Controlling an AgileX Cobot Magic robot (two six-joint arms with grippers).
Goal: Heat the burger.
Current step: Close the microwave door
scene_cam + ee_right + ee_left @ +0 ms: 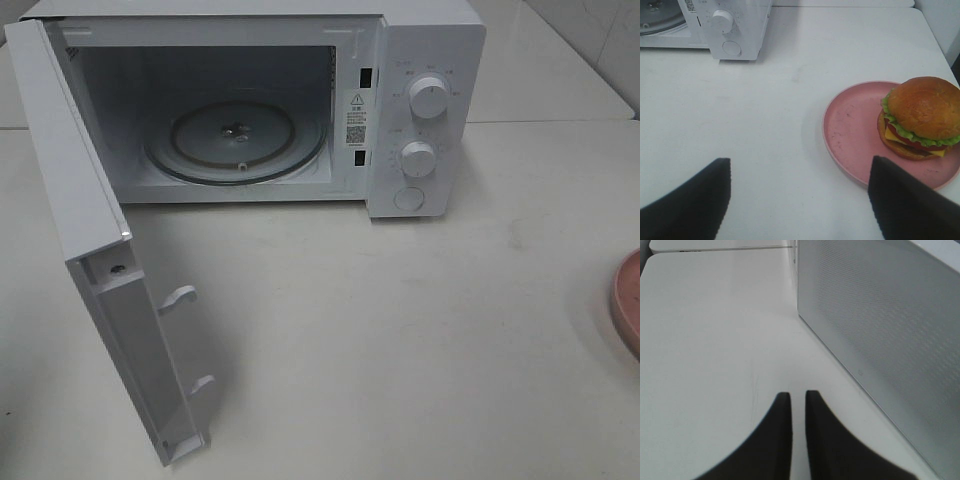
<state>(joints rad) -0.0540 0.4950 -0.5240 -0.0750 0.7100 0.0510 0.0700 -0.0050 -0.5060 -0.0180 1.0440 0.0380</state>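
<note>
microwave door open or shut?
Open. The microwave door is swung wide to the left, exposing the empty glass turntable inside.

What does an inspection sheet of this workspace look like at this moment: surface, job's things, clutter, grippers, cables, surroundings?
Surface: white tabletop, bare between microwave and plate.
Job's things: tall burger with golden-brown bun, green lettuce and yellow cheese sits on the round pink plate, toward one side. White microwave has its door swung wide open; the glass turntable inside carries nothing.
Clutter: nothing seen.
Grippers: left gripper closed, only a slit between its fingers, holding nothing, beside the microwave's perforated side. Right gripper open wide, empty, short of the plate.
Cables: nothing seen.
Surroundings: tiled wall at the far right; a second table edge behind.
</note>
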